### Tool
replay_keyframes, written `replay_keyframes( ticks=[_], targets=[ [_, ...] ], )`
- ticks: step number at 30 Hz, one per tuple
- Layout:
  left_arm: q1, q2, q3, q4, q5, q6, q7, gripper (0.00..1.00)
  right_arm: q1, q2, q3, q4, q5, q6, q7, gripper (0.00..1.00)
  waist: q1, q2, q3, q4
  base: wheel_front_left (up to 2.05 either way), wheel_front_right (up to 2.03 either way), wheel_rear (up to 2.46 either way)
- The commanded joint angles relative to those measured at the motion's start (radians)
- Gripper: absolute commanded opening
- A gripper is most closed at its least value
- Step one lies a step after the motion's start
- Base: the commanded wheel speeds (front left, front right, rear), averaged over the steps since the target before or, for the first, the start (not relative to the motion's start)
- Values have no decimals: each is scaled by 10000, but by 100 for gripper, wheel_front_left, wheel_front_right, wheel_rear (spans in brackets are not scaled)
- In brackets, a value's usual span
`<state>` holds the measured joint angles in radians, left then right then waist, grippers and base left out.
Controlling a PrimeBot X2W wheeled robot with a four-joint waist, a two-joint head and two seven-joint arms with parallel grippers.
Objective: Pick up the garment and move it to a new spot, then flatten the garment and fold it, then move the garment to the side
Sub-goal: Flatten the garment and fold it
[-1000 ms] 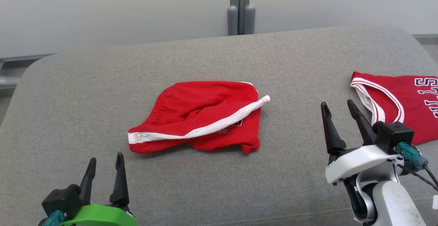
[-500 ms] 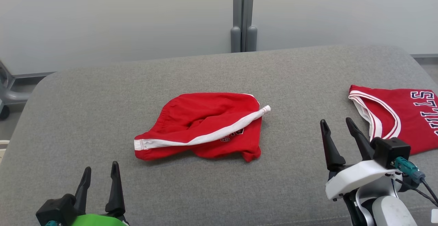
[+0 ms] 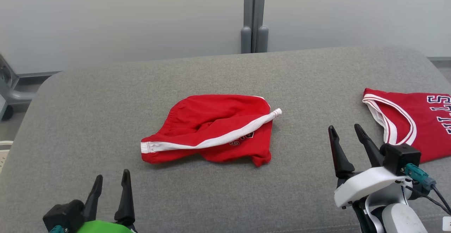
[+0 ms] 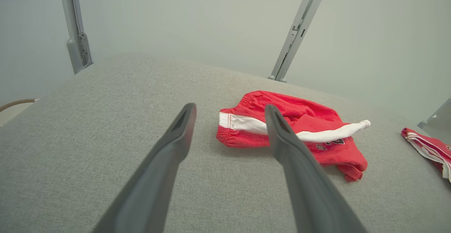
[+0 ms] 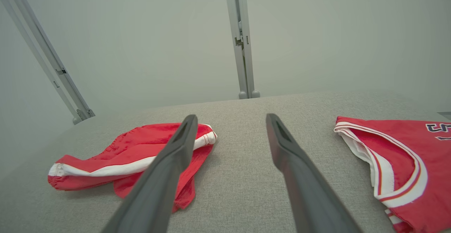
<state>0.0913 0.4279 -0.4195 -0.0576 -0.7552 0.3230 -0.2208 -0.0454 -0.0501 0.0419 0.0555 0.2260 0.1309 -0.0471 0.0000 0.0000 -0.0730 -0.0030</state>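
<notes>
Here red shorts lie crumpled between both open grippers.

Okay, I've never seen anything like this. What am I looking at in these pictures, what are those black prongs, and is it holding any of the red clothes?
This is a two-armed robot seen through its own cameras. The picture showing both arms comes from its head, looking down at a grey padded surface. The black prongs are the fingers of its grippers: the left gripper at lower left on a green wrist, the right gripper at lower right on a white one. The other two come from a camera on each wrist, looking along that gripper's fingers. In the middle lie crumpled red shorts with a white stripe; to the right, a red jersey with white trim and dark lettering. Both grippers are open and empty.
</notes>
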Motion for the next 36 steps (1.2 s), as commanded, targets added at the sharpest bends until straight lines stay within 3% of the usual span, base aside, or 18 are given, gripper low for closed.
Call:
replay_keyframes(
  ticks=[1,11,23,36],
  targets=[
    [-24,-62,8,54,-196,-151,72,100,35,-11,-27,5,15,-4,-81,100,0,0,28,25,0,0,0],
    [-1584,-504,-168,2103,-1249,-1333,1121,100,-201,-12,162,-60,-105,-4,112,100,0,0,415,-60,0,0,0],
    [-4143,-763,-97,5325,-2018,-2639,2178,100,-852,-13,450,-297,-274,-4,291,100,0,0,1641,-762,0,0,0],
    [-5074,-904,-11,6730,-2307,-3457,2134,100,-1127,-13,331,-208,-284,-4,154,100,0,0,2190,-1135,0,0,0]
  ],
)
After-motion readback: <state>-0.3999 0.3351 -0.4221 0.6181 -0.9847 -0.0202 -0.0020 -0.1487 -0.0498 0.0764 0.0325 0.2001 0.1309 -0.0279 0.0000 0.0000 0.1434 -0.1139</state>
